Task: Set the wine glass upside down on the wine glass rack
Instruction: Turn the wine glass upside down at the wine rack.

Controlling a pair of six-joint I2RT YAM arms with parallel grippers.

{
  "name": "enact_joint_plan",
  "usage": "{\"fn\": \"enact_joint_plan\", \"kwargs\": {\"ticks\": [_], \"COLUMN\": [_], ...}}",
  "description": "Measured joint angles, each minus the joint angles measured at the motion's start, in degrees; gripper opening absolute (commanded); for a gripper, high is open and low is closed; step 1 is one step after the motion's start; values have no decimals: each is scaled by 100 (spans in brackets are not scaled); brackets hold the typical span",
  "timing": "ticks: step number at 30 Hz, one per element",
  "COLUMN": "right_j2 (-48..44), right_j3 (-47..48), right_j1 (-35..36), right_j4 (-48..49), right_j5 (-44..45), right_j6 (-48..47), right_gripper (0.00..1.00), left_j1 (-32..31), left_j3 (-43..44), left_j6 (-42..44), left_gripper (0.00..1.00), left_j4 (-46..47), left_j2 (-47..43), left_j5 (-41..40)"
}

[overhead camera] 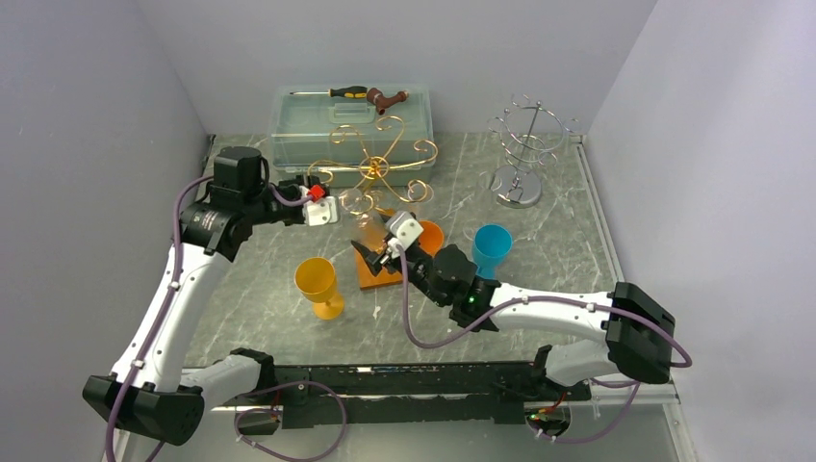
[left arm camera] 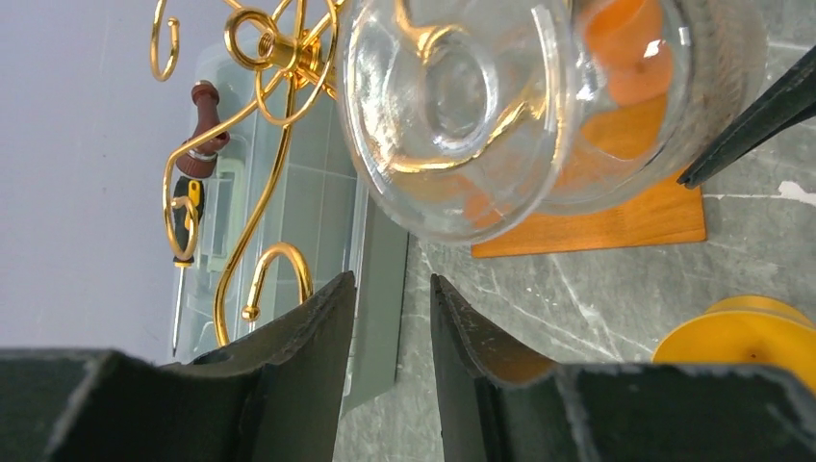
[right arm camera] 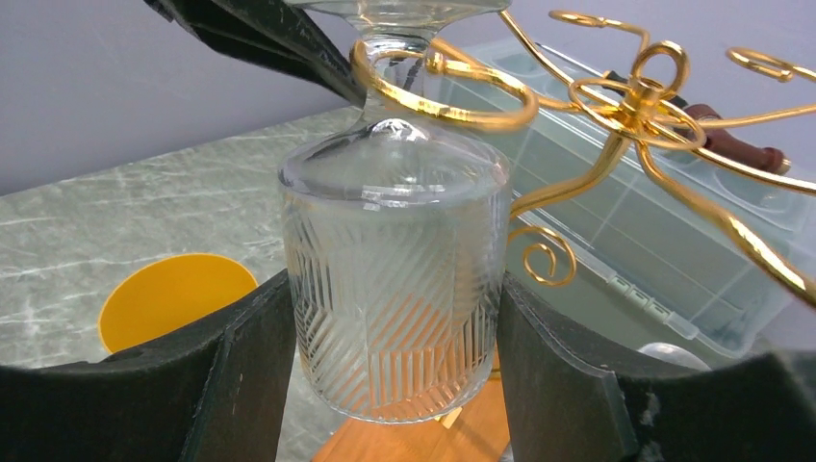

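**Item:** clear ribbed wine glass (right arm camera: pixel 395 212). It is inverted, mouth down, near the table's centre. Its stem passes through a gold loop of the rack, with the foot above the loop. The bowl hangs over the board.

**Holder:** right gripper (right arm camera: pixel 392 298). It comes in from the glass's 4 o'clock in the top view. Its black fingers are clamped on opposite sides of the bowl.

**Second gripper:** left gripper (left arm camera: pixel 390 289). It sits at the glass's 9 o'clock, level with the foot. Its jaws are a narrow gap apart with nothing between them, and the tips are just short of the glass.

**Rack:** gold scrolled wire wine glass rack (overhead camera: pixel 380 168). It stands at the glass's 12 o'clock, with its arms curling outward.

**Under and around:**
- Orange wooden board (overhead camera: pixel 380 277), directly below the glass.
- Orange plastic cup (overhead camera: pixel 430 236), at 3 o'clock, beside the board.
- Blue plastic cup (overhead camera: pixel 492 248), further out at 3 o'clock.
- Yellow plastic goblet (overhead camera: pixel 318 284), upright at 8 o'clock.
- Silver wire stand (overhead camera: pixel 524 144), at 2 o'clock, well apart.
- Translucent lidded plastic box (overhead camera: pixel 351 130), at 12 o'clock behind the rack.
- Yellow-and-black screwdriver (overhead camera: pixel 337 92), lying on the box lid.
- Brown-handled tool (overhead camera: pixel 388 98), also on the lid.

**Surface:** grey marbled table (overhead camera: pixel 548 250).
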Motion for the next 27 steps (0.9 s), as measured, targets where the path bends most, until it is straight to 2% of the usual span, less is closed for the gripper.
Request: {"fn": "enact_joint_plan", "kwargs": {"ticks": [10,13,15,18,22,27], "right_j2": [-116,-116,-109,-72,-31,-28], "right_j3": [-619,-695,-706,-702,-638,-529], "right_j1": [103,136,144,151,155,155], "right_j4": [1016,1180,1215,1233,1169,931], "right_j5": [621,717,730,730,693,544], "right_j6": [0,68,131,229,343,455], "right_gripper": [0,3,12,35,58,62], "left_j1": [4,15,15,17,22,33], "left_j3": [229,249,249,249,249,249], "left_j6": [-505,-588,-603,-643,-706,-715], "left_gripper": [40,41,42,44,44,45], "left_j4": [103,177,199,192,190,188], "left_j2": [61,46,44,42,33,-17], "left_j5": [-249,-321,-354,-398,-442,-455]}}
